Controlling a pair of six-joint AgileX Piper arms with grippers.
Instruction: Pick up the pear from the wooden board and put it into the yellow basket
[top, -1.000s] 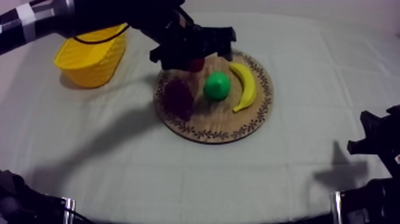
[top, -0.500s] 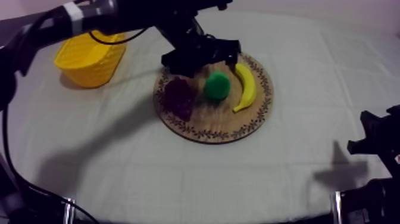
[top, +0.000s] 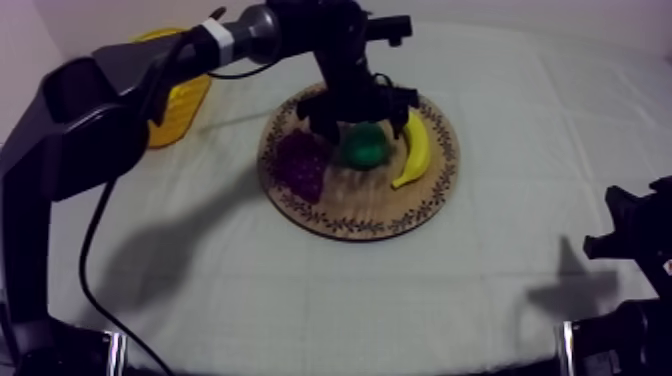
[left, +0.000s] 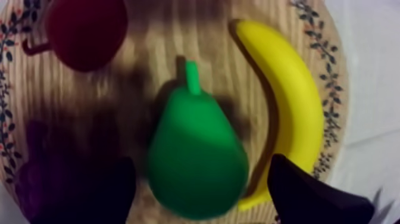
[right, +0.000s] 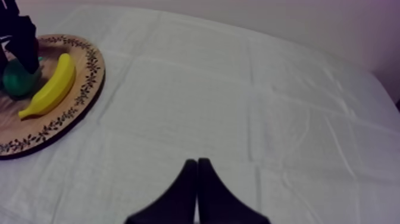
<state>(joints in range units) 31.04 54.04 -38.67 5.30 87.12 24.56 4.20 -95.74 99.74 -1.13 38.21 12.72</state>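
Black fingers of the right gripper (right: 196, 164) lie pressed together, empty, at the lower right. Mid-frame, the pear (top: 365, 148) lies on the board (top: 350, 215) between grapes (top: 300, 165) and banana (top: 415, 150). The left gripper (top: 360, 122), spread wide and empty, straddles it. Best to descend centred, squeeze the belly and avoid the banana. The basket (top: 190, 95) sits upper left.
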